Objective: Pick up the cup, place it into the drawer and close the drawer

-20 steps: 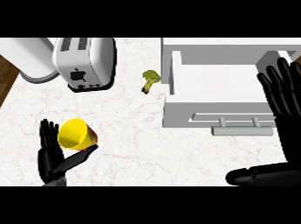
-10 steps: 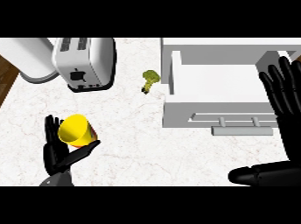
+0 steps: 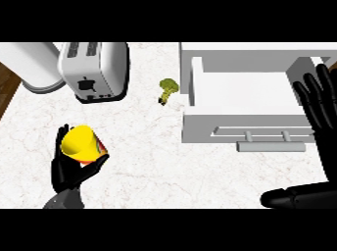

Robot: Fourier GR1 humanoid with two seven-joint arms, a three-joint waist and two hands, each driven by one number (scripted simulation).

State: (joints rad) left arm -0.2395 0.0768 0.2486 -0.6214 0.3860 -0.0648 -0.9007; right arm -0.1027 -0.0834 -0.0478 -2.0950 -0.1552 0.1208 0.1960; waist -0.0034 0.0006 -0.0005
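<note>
White marble covers the bench (image 3: 200,176), with dark wood showing at the far left edge. On the near left, the left hand (image 3: 74,169) has its fingers and thumb curled round the yellow cup (image 3: 81,142). The cup is upright, leaning a little, and a bit of red shows low on it near the thumb.

The cup looks small and light, and stiff like plastic. Its smooth round side could slip, so a hold round the middle, with the thumb on one side and the fingers on the other, seems best. That is about how it is held now.

The white drawer (image 3: 247,100) stands open on the right, well apart from the cup. Its handle (image 3: 271,145) is on the near side. The right hand (image 3: 327,105) shows at the right edge, just beside the drawer, with its fingers straight and holding nothing.

A toaster (image 3: 93,68) sits at the far left, with a white round jar (image 3: 30,66) beside it. A little green piece of broccoli (image 3: 168,89) lies between the toaster and the drawer.
</note>
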